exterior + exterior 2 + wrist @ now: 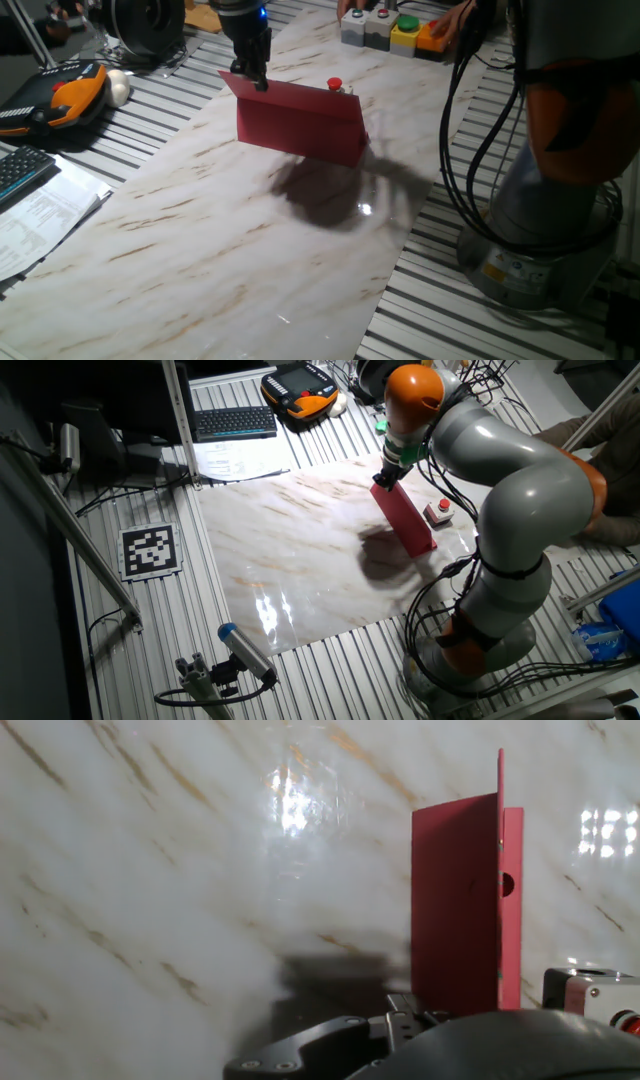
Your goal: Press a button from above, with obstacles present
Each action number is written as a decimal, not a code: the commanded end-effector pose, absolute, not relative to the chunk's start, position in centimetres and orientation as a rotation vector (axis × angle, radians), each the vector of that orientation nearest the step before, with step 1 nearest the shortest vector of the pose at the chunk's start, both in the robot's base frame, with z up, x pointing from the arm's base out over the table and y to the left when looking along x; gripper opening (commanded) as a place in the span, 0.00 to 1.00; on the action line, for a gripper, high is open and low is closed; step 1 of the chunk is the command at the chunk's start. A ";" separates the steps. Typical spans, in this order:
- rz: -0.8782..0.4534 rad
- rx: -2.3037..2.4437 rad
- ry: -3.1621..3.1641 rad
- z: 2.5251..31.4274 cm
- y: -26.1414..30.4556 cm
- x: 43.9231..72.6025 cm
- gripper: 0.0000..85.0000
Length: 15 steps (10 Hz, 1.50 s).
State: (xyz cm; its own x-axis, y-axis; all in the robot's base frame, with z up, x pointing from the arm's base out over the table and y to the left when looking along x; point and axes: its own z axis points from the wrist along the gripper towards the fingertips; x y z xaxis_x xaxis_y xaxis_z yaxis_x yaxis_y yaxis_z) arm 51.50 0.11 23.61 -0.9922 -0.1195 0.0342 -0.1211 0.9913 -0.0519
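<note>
The button (334, 86) is a small red cap on a pale base, standing on the marble table just behind the crimson panel (300, 122). The panel stands upright and spans much more than the gripper's width. My gripper (256, 80) hangs at the panel's left end, right at its top edge, to the left of the button. In the other fixed view the gripper (383, 481) is at the panel's (406, 520) far end and the button (440, 512) lies to the right of the panel. The hand view shows the panel (465, 910) edge-on and the button (595, 992) at the lower right. The first fixed view shows the fingertips clearly.
A row of grey, yellow and orange button boxes (395, 30) stands at the table's far edge, with a person's hands near them. A teach pendant (60, 95), keyboard (22, 170) and papers lie to the left. The arm's base and cables (540, 220) stand to the right.
</note>
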 end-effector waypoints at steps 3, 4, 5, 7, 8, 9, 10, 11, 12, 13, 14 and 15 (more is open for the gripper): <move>0.063 0.236 -3.063 23.6 0.1 51.5 0.00; 0.112 0.283 -3.051 25.6 -2.6 52.3 0.00; 0.135 0.320 -3.048 27.0 -5.1 52.5 0.00; 0.328 0.360 -3.075 26.9 -7.8 51.3 0.00; 0.355 0.405 -3.091 25.6 -9.1 50.4 0.00; 0.323 0.432 -3.087 24.6 -9.6 50.3 0.00; 0.284 0.451 -3.071 24.1 -9.7 50.7 0.00; 0.261 0.460 -3.067 24.1 -9.7 50.7 0.00; 0.207 0.439 -3.055 24.1 -9.7 50.7 0.00; 0.135 0.380 -3.049 24.1 -9.7 50.7 0.00; 0.123 0.327 -3.036 24.1 -9.7 50.7 0.00; 0.153 0.280 -3.027 24.1 -9.7 50.7 0.00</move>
State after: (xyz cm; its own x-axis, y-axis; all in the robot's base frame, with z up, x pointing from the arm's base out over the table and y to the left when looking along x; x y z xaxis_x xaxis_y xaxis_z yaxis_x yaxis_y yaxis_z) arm 50.72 -9.71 24.12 -0.9782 -0.1788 0.1054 -0.1889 0.9775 -0.0944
